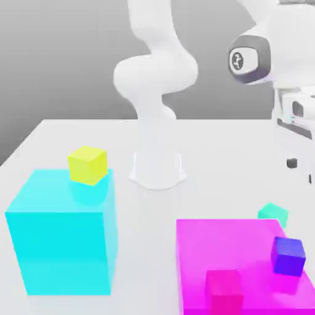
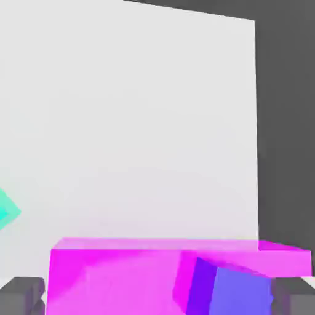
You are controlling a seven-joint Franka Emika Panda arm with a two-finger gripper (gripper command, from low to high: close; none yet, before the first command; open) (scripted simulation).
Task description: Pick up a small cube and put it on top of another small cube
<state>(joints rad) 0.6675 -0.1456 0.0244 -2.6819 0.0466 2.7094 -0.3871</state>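
A small blue cube (image 1: 288, 255) rests on the large magenta block (image 1: 227, 246), near its edge at the exterior view's right. A small pink cube (image 1: 224, 290) sits on the same block nearer the front. A small teal cube (image 1: 272, 213) lies on the table just behind the block. A small yellow cube (image 1: 88, 164) stands on the large cyan block (image 1: 61, 234). My gripper (image 1: 301, 171) hangs open well above the blue cube. In the hand view the dark fingertips (image 2: 22, 294) flank the magenta block (image 2: 117, 277) and blue cube (image 2: 231, 289), with the teal cube (image 2: 6, 212) off to one side.
The arm's white base (image 1: 157, 166) stands mid-table between the two large blocks. The white table (image 1: 203, 141) runs back to a grey wall, and its near and right-hand edges show in the hand view against dark ground.
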